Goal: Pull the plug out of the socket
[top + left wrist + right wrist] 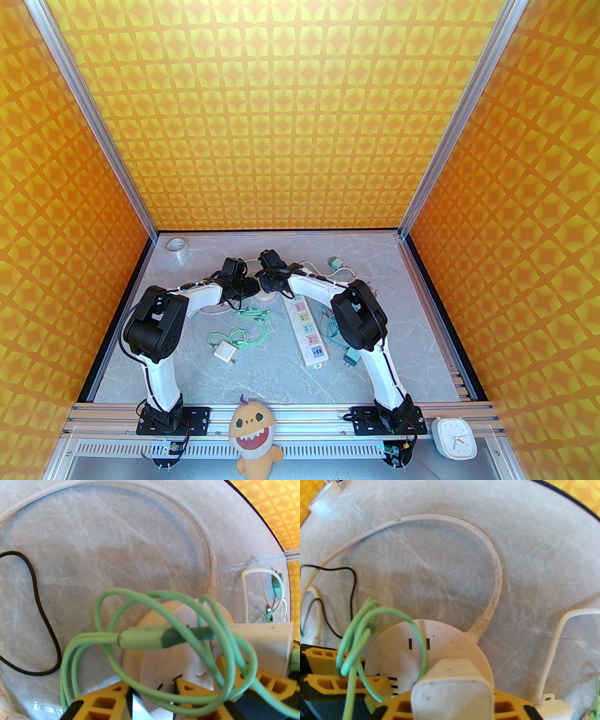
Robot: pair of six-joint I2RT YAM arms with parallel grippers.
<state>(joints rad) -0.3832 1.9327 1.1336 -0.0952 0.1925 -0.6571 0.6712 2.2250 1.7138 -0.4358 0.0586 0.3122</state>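
White plug [450, 669] on round socket [445, 634], in right gripper [452, 708].

Three walls rise around the bench [262, 375], all papered in one repeating star-and-diamond print of orange and yellow. The back wall [281, 117] stands at the bench's far edge; the left wall [47, 211] and right wall [539, 234] flank its sides. Two silver aluminium posts [93, 117] run up from the bench's far corners, where the walls meet. The bench top is a pale grey stone-look slab with fine white veins. Black strips [433, 290] border its left and right sides. Along its near edge lie grooved aluminium rails [304, 415], and nearer than those a slotted metal panel [117, 450]. The light is bright and even, with soft shadows on the bench.
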